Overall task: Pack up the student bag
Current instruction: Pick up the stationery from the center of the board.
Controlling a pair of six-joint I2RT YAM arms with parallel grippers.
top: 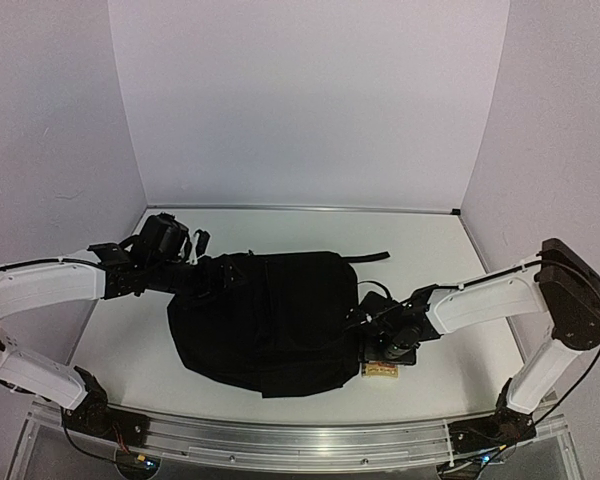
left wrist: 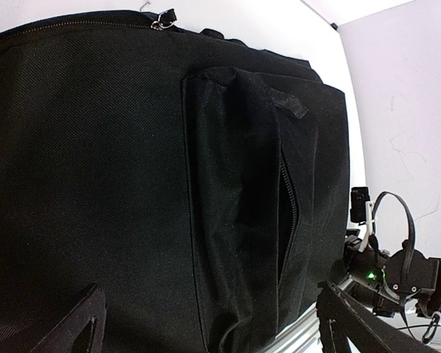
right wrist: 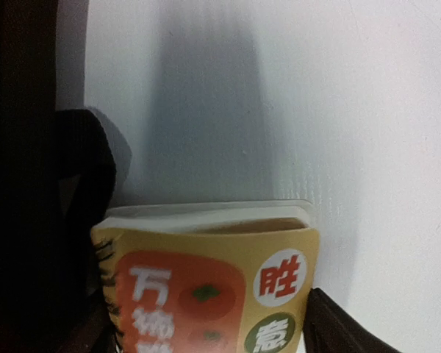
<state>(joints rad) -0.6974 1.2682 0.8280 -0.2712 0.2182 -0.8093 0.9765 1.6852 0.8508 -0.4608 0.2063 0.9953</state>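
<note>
Top external: we see the student bag (top: 270, 320) lying flat in the middle of the table (top: 430, 250), between the two arms.
Left gripper (top: 215, 272): it hangs over the bag's upper left corner. From the left wrist view we see its fingers (left wrist: 77, 327) spread wide, with only black fabric below them.
Front pocket (left wrist: 235, 206): we see its zipper (left wrist: 288, 213) as a dark slit down one side.
Right gripper (top: 385, 352): it sits low at the bag's right edge, closing on a yellow notebook (top: 383, 370).
Right wrist: we see the notebook's orange panel and Chinese characters. The notebook is between the fingers (right wrist: 342, 327), with the bag's black fabric just to its left and a black strap (right wrist: 88, 169) beside its spiral edge.
</note>
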